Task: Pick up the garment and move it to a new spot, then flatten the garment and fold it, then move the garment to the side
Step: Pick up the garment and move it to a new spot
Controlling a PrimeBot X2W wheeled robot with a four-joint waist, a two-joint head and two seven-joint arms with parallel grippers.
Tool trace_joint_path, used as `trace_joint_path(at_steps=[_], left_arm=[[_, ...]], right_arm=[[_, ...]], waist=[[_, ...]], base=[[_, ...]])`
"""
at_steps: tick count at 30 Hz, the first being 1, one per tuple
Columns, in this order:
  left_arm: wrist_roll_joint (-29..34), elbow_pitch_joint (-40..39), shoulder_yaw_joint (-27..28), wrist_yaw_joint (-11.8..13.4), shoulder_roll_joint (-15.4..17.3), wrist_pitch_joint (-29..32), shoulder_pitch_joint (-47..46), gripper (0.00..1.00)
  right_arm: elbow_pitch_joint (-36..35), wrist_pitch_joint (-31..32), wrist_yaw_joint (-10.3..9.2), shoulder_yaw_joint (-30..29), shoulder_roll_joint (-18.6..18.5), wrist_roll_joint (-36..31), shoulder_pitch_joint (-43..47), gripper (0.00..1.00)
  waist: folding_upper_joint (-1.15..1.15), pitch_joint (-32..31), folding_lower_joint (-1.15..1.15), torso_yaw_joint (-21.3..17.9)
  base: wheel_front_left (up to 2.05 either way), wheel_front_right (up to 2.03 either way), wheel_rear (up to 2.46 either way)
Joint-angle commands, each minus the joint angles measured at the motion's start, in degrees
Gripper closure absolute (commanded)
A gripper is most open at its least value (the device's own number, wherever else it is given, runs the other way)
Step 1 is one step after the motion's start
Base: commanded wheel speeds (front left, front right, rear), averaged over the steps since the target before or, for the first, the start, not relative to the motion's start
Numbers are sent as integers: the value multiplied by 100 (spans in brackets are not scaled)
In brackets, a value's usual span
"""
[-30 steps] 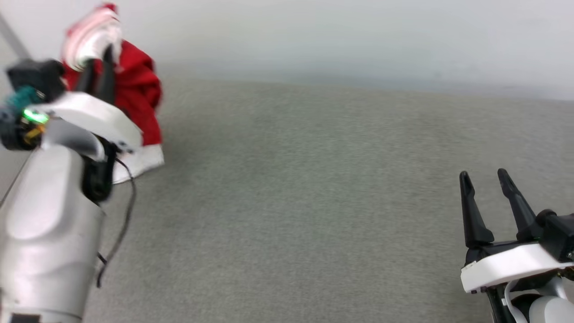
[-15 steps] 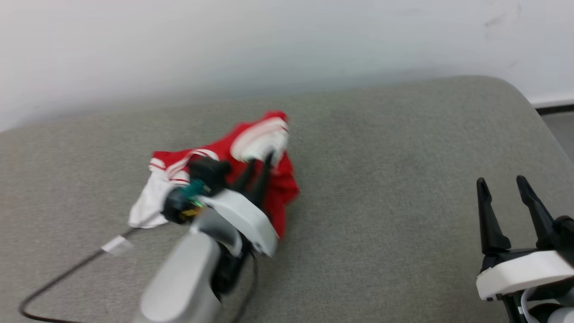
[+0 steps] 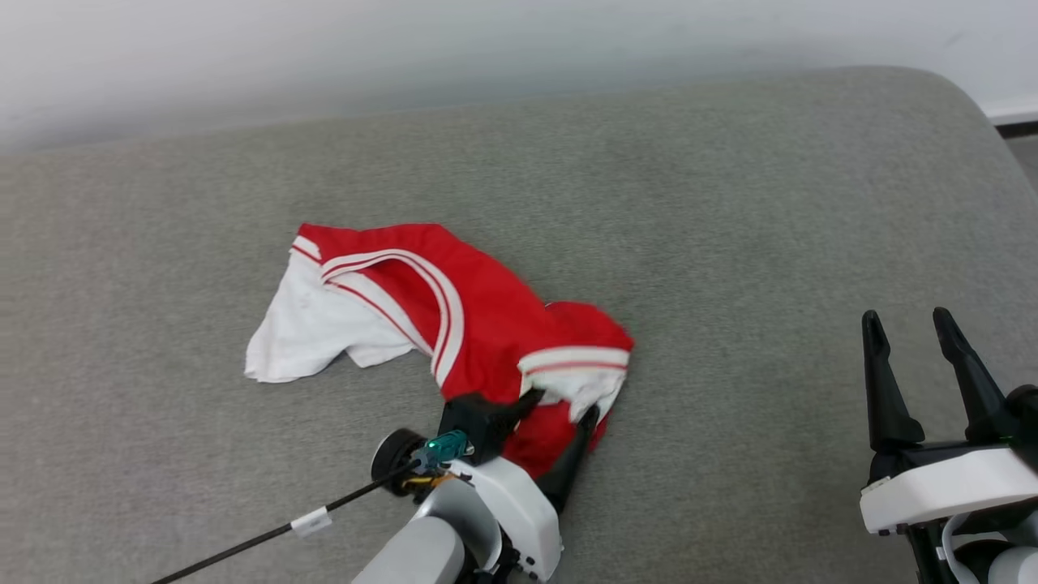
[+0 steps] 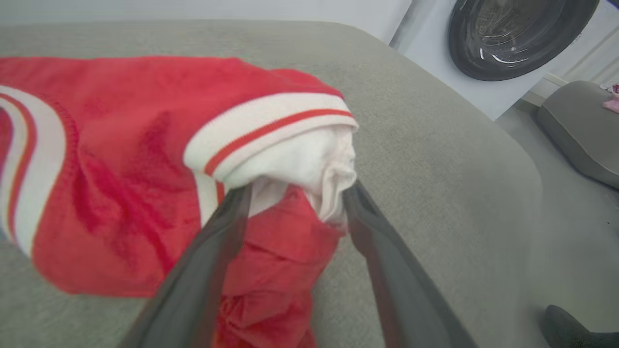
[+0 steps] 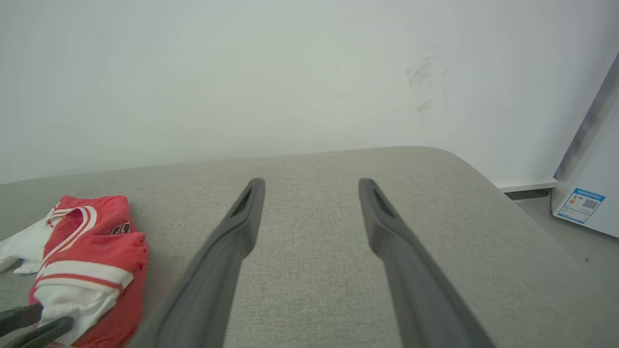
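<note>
The garment (image 3: pixel 478 316) is a red jersey with white sleeve ends and striped trim. It lies crumpled on the grey cushioned surface (image 3: pixel 730 203), left of centre. My left gripper (image 3: pixel 559 407) sits at its near edge with its jaws spread, open. In the left wrist view the bunched white sleeve end (image 4: pixel 309 159) rests between the left gripper's (image 4: pixel 297 191) tips, touching both fingers. My right gripper (image 3: pixel 907 318) hovers open and empty at the lower right, well away from the cloth. The right wrist view shows the right gripper (image 5: pixel 312 182) over bare cushion, with the garment (image 5: pixel 92 241) at far left.
A pale wall runs behind the surface, whose rounded right end (image 3: pixel 973 122) drops to the floor. A washing machine door (image 4: pixel 512 34) and another grey cushion (image 4: pixel 580 130) lie past that end. A black cable (image 3: pixel 243 547) trails from the left wrist.
The head camera has swung, shifting the whole picture. My left gripper, shut on the raised sleeve end before, now stands open, and the garment lies spread lower on the surface. The right gripper is unchanged.
</note>
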Motion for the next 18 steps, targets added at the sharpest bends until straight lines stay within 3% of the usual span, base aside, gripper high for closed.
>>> trace_joint_path(at_steps=[1, 8, 18], left_arm=[[55, -82, -13, 11, 1, -116, -135, 0], [270, -619, 109, 168, 88, -734, -230, 0], [-29, -932, 1064, 845, 499, -936, 369, 0]], right_arm=[[23, -29, -4, -16, 7, -9, -48, 0], [64, 17, -4, -71, 7, -117, 5, 0], [-5, 210, -4, -18, 8, -191, 323, 0]], waist=[[0, -47, 0, 117], [0, -409, 0, 511], [0, -853, 0, 775]], base=[[0, 0, 0], [0, 0, 0], [0, 0, 0]])
